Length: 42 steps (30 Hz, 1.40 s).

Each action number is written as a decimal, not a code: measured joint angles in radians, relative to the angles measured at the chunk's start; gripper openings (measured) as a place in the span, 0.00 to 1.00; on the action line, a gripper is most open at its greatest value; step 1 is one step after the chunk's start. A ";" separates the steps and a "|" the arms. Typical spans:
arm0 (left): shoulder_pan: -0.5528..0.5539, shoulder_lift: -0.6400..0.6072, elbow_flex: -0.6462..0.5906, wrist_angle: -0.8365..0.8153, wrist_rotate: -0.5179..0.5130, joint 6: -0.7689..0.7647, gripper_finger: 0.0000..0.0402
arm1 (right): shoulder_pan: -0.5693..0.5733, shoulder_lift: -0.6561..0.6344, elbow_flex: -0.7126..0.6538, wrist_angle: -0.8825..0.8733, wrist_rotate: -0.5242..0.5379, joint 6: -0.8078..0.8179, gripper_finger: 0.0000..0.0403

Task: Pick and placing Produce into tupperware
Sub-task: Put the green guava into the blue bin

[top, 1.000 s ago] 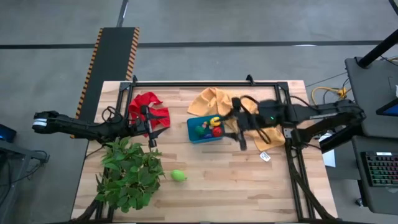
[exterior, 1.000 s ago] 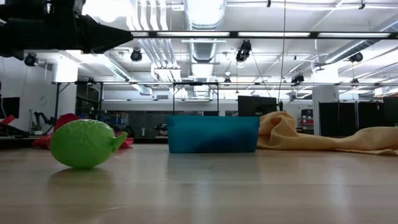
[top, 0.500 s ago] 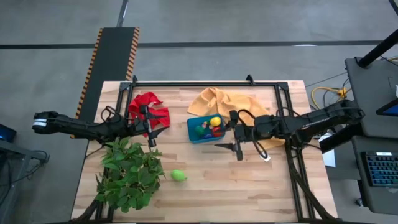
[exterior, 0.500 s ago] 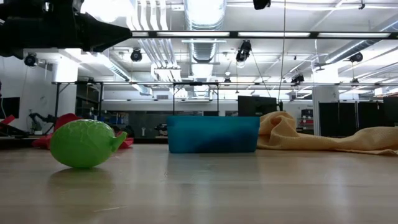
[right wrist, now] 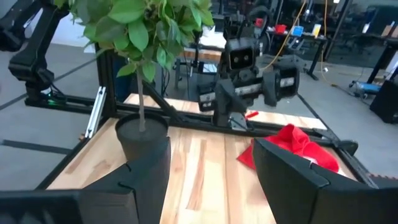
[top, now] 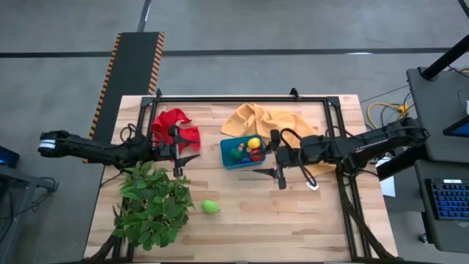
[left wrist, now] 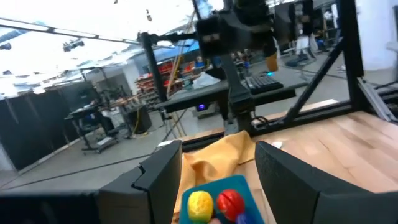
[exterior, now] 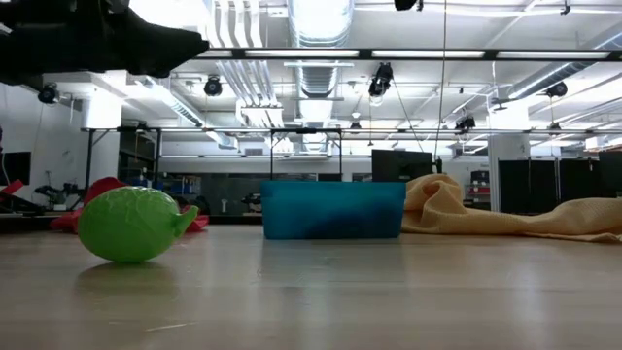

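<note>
Produce sits partly gathered already: a yellow piece [top: 253, 143], a red piece [top: 256, 155] and a dark green piece [top: 236, 154] lie inside the teal tupperware [top: 225, 149] near the middle of the wooden table [top: 293, 213], while a light green toy fruit [top: 210, 207] lies alone on the bare wood nearer the front edge, well apart from the container and just beside the leafy potted plant [top: 150, 205]. The right gripper [top: 278, 162] hangs just beside the container's right end, its two dark fingers [right wrist: 149, 168] spread apart with nothing between them. The left gripper [top: 178, 152] waits over the edge of the crumpled red cloth [top: 176, 122], to the left of the container, its fingers [left wrist: 165, 171] likewise parted and empty. A mustard-yellow cloth [top: 253, 117] lies bunched behind the tupperware and runs under the right arm. From table height the light green fruit [exterior: 134, 225] rests on the wood, in front and to the left of the container's teal wall [exterior: 333, 209].
</note>
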<state>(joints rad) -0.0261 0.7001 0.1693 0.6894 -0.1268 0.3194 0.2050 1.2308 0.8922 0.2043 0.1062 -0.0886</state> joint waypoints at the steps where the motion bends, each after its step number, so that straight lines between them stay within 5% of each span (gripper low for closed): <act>1: 0.000 0.009 0.004 -0.006 0.013 -0.001 0.47 | 0.000 0.000 0.004 0.002 0.000 -0.004 0.54; 25: 0.207 0.624 0.306 0.019 0.635 0.059 0.47 | 0.002 0.000 0.016 0.002 -0.004 -0.009 0.54; 35: 0.208 0.760 0.340 -0.021 0.718 0.143 0.41 | 0.002 0.000 0.016 0.003 -0.004 -0.008 0.54; 42: 0.206 0.755 0.423 -0.342 0.718 0.257 0.41 | 0.002 0.000 0.017 0.003 -0.002 0.002 0.54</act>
<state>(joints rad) 0.1802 1.4553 0.5928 0.3475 0.5915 0.5762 0.2073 1.2304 0.9089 0.2075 0.1038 -0.0864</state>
